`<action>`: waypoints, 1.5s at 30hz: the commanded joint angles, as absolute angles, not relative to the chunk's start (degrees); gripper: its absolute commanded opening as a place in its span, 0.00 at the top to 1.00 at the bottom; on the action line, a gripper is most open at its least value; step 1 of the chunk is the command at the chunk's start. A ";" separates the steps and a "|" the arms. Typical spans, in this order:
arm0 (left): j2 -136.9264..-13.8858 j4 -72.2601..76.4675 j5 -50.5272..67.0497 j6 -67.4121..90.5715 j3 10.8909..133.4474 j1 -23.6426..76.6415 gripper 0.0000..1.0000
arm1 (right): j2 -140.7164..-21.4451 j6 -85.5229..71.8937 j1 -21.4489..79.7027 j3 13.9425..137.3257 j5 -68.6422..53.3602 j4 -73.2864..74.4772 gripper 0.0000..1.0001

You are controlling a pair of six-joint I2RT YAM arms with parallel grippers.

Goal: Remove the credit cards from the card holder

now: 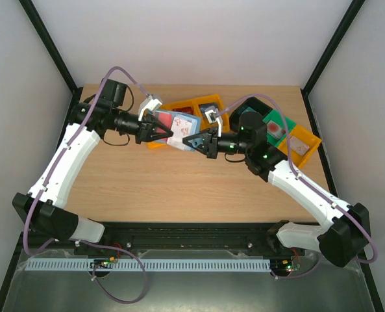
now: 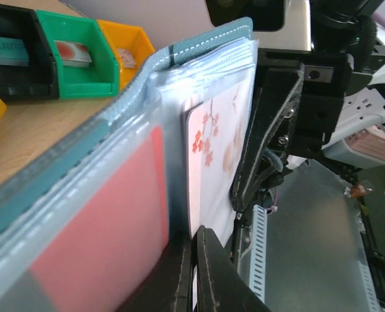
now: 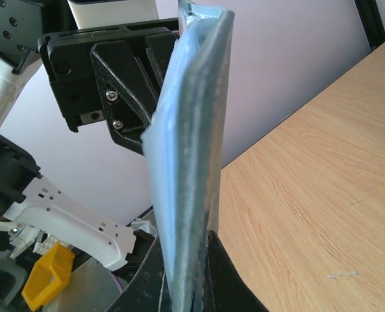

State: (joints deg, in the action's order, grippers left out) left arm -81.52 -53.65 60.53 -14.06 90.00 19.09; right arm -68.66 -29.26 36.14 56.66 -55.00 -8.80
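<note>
Top view: card holder [image 1: 179, 122] aloft over bench [image 1: 179, 195], left hand [image 1: 169, 134] at its left edge, right hand [image 1: 187, 142] at its right.
Left wrist view: left hand clenched on blossom-print credit card [image 2: 211, 149], whose long axis runs straight away from the fingers.
Right wrist view: right hand grasping the upright card holder's lower edge.

Top view: fixed camera high above near edge of table [image 1: 179, 188], facing down; far enough to take in whole tabletop.
Left wrist view: very near, looks along own fingers [image 2: 211, 279] across open holder [image 2: 101, 221] toward right gripper [image 2: 244, 185], bins [image 2: 75, 58] behind.
Right wrist view: just as near, faces opposite way; holder edge-on, left gripper [image 3: 150, 133] beyond.
Shared: holder and table in all three views; each wrist view shows other arm's gripper.
</note>
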 commanded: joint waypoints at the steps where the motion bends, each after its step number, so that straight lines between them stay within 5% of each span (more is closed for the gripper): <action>1: -81.62 -58.39 65.90 -20.54 90.93 19.56 0.98 | -66.61 -28.24 37.27 57.19 -59.05 -16.31 0.98; 8: -80.46 -58.71 73.62 -22.73 89.48 15.34 0.98 | -66.20 -24.79 37.27 57.09 -57.12 -11.90 0.80; 14: -80.04 -58.21 74.10 -22.33 89.12 13.59 0.98 | -66.13 -22.61 36.98 57.09 -56.38 -9.79 0.98; 28: -78.43 -56.53 69.04 -19.22 88.69 7.41 0.98 | -63.43 -18.62 29.72 56.49 -50.98 0.86 0.98; 35: -77.79 -45.49 36.12 -3.28 88.63 4.75 0.98 | -79.38 -15.86 32.06 60.72 -38.06 24.93 0.98; 41: -77.76 -44.91 42.90 -3.08 86.23 4.75 0.98 | -89.09 -20.05 43.01 58.75 -58.30 12.37 0.98; 45: -77.57 -45.09 44.77 -3.61 85.52 4.84 0.98 | -95.80 -22.02 44.51 58.99 -60.79 8.68 0.98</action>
State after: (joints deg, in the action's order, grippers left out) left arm -78.83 -46.26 43.00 -4.71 86.32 4.82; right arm -92.27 -19.31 44.12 58.35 -53.08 14.85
